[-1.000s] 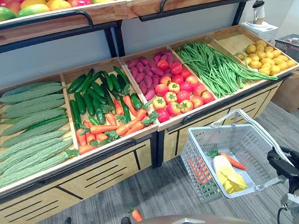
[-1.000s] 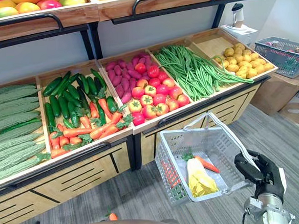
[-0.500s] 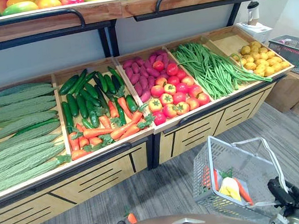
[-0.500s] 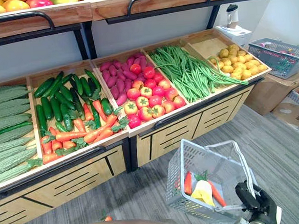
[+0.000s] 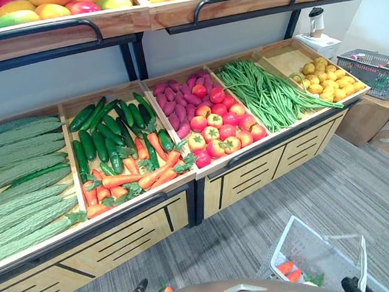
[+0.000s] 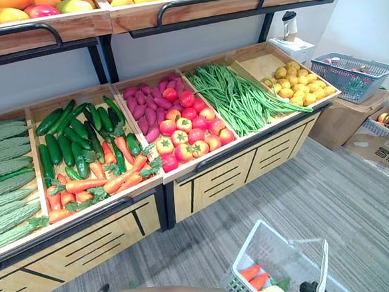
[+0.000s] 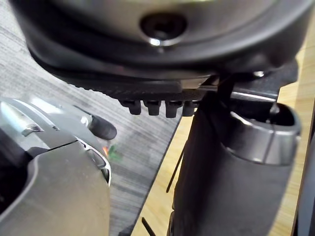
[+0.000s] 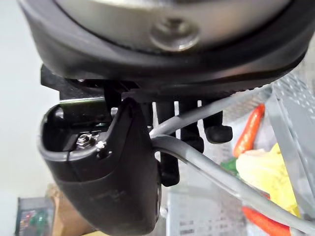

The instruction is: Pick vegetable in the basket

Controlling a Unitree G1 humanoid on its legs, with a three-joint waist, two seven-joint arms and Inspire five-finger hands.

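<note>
**Wooden display stand** [image 5: 127, 239], sloping bins, read from the robot's left.

- **Far left bin:** pale green bitter gourds [image 5: 24, 176], lying lengthwise.
- **Next bin:** dark cucumbers [image 5: 104, 131] at the back and loose carrots [image 5: 138, 180] at the front.
- **Third bin:** purple oblong vegetables [image 5: 178, 99] at the back and red tomatoes [image 5: 214, 132] at the front.
- **Fourth bin:** a heap of green beans [image 5: 266, 94].
- **Last bin:** pale yellow potatoes [image 5: 324, 79].
- **Upper shelf:** mangoes [image 5: 53, 9] and other fruit.

**Left hand** [image 7: 162, 86], low beside the stand's front. Its fingers are relaxed in a row with the thumb [image 7: 237, 172] apart from them, and it holds nothing. A stray carrot [image 7: 107, 149] lies on the grey floor past the fingers.

**Basket** [image 5: 315, 244], grey plastic mesh, low at the right and well apart from the stand. It hangs tilted.

- Two picked carrots [image 5: 288, 271] lie in its lower corner.
- A yellow-and-white vegetable [image 8: 268, 173] rests between them. Its kind cannot be told.

**Right hand** [image 8: 162, 69], above the basket's mouth. Its fingers are curled round the grey basket handle [image 8: 206, 169], with the thumb closing in front of it, so the basket hangs from this grasp.

**Far right:** a second grey wire basket [image 5: 375, 72] sits on a cardboard box [image 5: 369, 117] just beyond the stand's end.
</note>
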